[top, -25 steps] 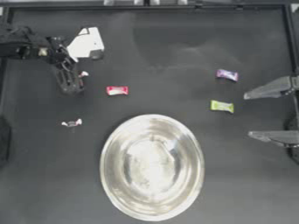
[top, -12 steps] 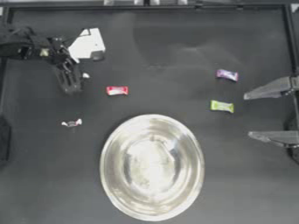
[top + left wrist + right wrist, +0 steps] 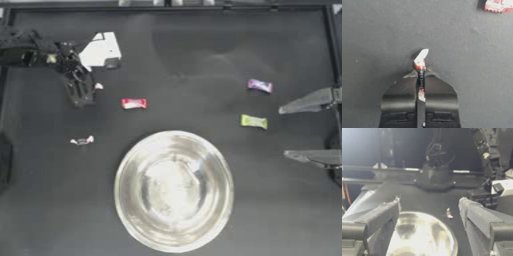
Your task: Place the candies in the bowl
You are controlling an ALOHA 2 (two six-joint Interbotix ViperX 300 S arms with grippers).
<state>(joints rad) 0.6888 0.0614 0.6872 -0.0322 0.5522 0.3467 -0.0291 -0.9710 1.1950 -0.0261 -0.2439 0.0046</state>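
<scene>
Left gripper pinches a white candy at the table's upper left; right gripper waits spread at the right edge.

From the left: the left gripper [image 3: 81, 94] has its jaws pressed together on a white twist-wrapped candy [image 3: 420, 61], its wrapper tip poking out beyond the fingertips. Below it lies the second white candy [image 3: 82, 141]; the red candy [image 3: 133, 103] sits just right of the gripper. The bowl [image 3: 174, 190] stands at lower centre. Further right lie the green candy [image 3: 253, 121] and the purple candy [image 3: 260, 85], near the right gripper [image 3: 308, 130], whose jaws stand wide apart.
</scene>
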